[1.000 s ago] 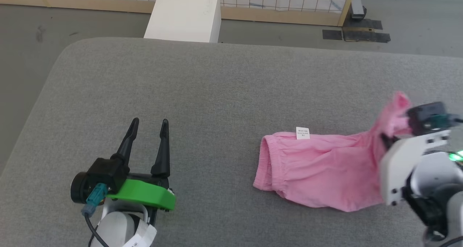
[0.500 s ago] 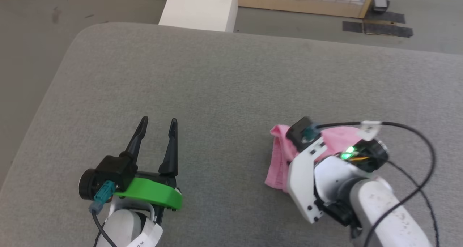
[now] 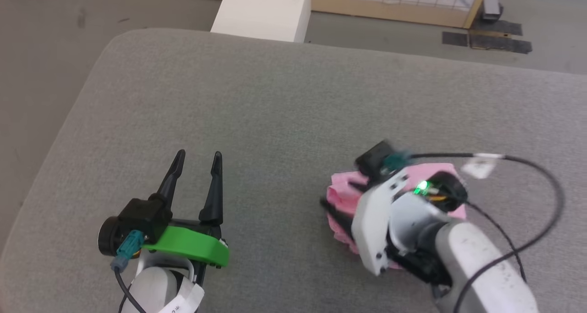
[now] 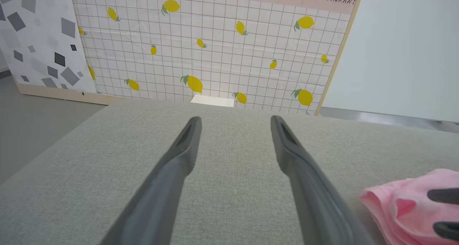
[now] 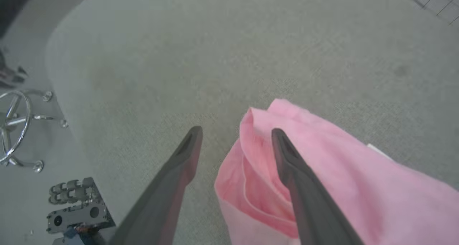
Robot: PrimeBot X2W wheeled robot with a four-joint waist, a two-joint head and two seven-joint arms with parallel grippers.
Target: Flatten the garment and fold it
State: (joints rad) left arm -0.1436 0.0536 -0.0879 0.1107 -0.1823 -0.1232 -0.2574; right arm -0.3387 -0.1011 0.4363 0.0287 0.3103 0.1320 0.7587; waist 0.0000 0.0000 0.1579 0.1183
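Observation:
The pink garment (image 3: 341,198) lies doubled over in a small heap on the grey cushion (image 3: 275,111), right of centre. My right gripper (image 3: 335,194) hovers over its left edge and stands open, its arm covering most of the cloth. In the right wrist view the right gripper (image 5: 236,131) has its right finger over the pink garment (image 5: 340,180) and its left finger over bare cushion, with nothing pinched. My left gripper (image 3: 198,154) rests open at the lower left, well apart from the cloth. The left gripper (image 4: 235,118) sees the garment (image 4: 401,205) at its lower right.
A white box (image 3: 263,10) stands on the floor beyond the cushion's far edge. A lemon-print panel (image 4: 215,51) backs the scene. A chrome chair base (image 5: 14,123) sits on the floor off the cushion's edge. The right arm's cable (image 3: 527,166) loops over the cushion.
My right gripper carried the garment's right end leftward over its waistband end, doubling the cloth, and now stands open. The left gripper stayed put. The head camera shifted slightly.

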